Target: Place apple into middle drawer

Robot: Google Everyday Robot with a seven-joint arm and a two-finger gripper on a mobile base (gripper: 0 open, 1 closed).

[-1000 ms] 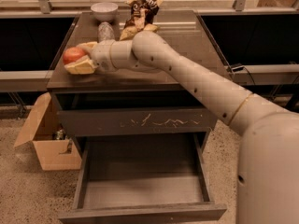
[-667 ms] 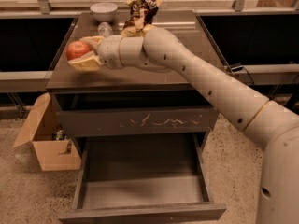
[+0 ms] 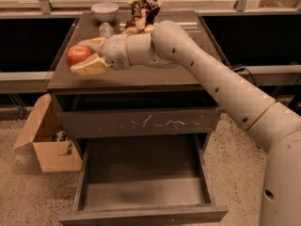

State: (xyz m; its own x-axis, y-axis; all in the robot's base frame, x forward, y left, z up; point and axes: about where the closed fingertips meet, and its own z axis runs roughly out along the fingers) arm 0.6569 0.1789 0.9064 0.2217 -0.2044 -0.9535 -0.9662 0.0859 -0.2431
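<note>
The red-orange apple (image 3: 77,54) sits between the two pale fingers (image 3: 90,68) of my gripper (image 3: 80,57), over the left part of the cabinet top (image 3: 155,76). The gripper is shut on the apple. The apple hangs just above the top. The arm reaches in from the lower right across the cabinet. The middle drawer (image 3: 141,192) is pulled out wide open below, with a bare grey floor and a plain front panel (image 3: 141,215).
A white bowl (image 3: 104,11), a clear plastic bottle (image 3: 106,29) and a crumpled snack bag (image 3: 143,11) stand at the back of the cabinet top. A partly open drawer with pale scratches (image 3: 141,123) on its front is above the wide-open drawer. An open cardboard box (image 3: 47,142) is on the floor at left.
The apple stays in the gripper at about the same place over the left of the top. The rear part of the arm has swung to the right and lower in view.
</note>
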